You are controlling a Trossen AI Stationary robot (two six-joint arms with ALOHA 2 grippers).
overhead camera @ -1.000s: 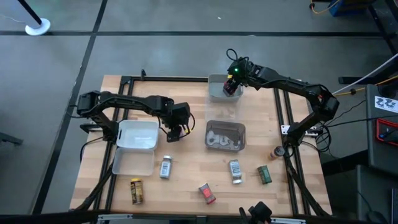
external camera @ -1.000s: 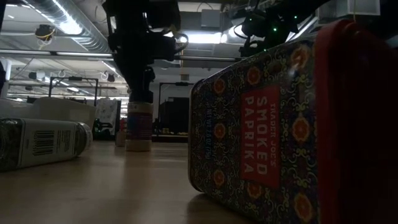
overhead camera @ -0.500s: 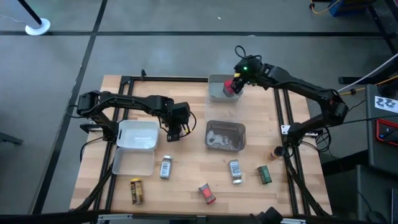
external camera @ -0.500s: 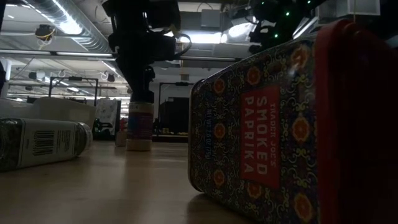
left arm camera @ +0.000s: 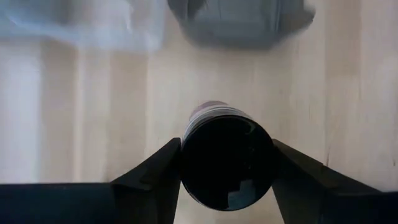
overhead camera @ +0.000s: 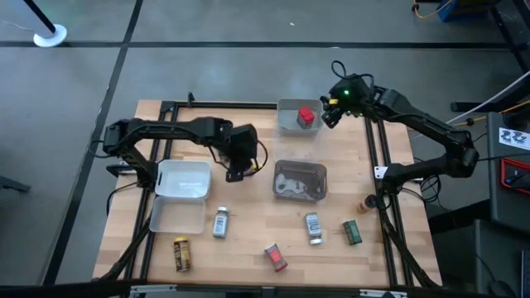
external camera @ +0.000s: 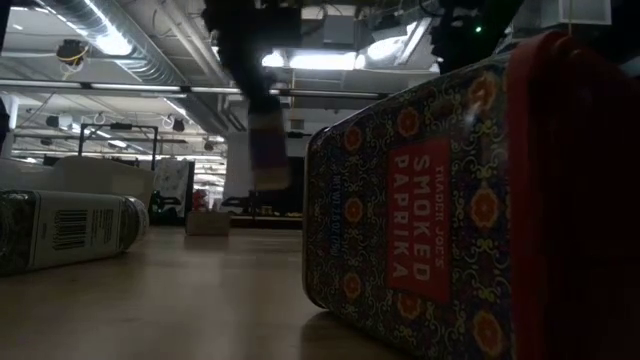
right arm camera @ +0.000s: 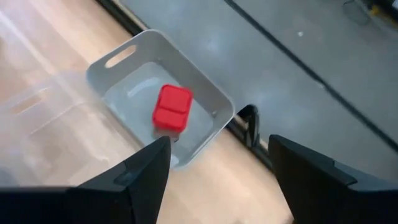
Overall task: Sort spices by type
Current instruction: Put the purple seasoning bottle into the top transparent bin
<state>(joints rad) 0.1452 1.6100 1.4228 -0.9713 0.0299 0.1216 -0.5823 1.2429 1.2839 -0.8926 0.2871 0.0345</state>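
Observation:
My left gripper (overhead camera: pixel 242 157) is shut on a small round jar with a dark lid (left arm camera: pixel 227 158), between the white trays and the clear tray. The low view shows the jar (external camera: pixel 268 150) in the air. My right gripper (overhead camera: pixel 334 112) is open and empty, just right of the grey bin (overhead camera: pixel 286 124). A red box (overhead camera: pixel 306 116) stands upright on the bin's floor; it also shows in the right wrist view (right arm camera: pixel 172 107). Loose spices lie near the front edge: a silver jar (overhead camera: pixel 220 223), a yellow jar (overhead camera: pixel 181 254), a red box (overhead camera: pixel 276 257), a second silver jar (overhead camera: pixel 312 228) and a green tin (overhead camera: pixel 353 233). My left gripper pinches the jar at its top, by the rim of the dark lid (left arm camera: pixel 189 155), between its two fingers, one on each side. The fingers come from above, pointing down. The jar hangs upright below them, lifted clear of the table.
Two white trays (overhead camera: pixel 184 178) (overhead camera: pixel 176 217) stand at the left. A clear tray (overhead camera: pixel 300 180) stands mid-table. A small orange-brown jar (overhead camera: pixel 368 203) stands by the right rail. In the low view a smoked paprika tin (external camera: pixel 430 200) lies on its side close to the camera, and a jar (external camera: pixel 70 230) lies at the left.
My right gripper has let go of the red box, which now stands in the grey bin, and has gone toward the table's right edge. My left gripper has lifted the small jar clear of the table and shifted a little toward the far edge.

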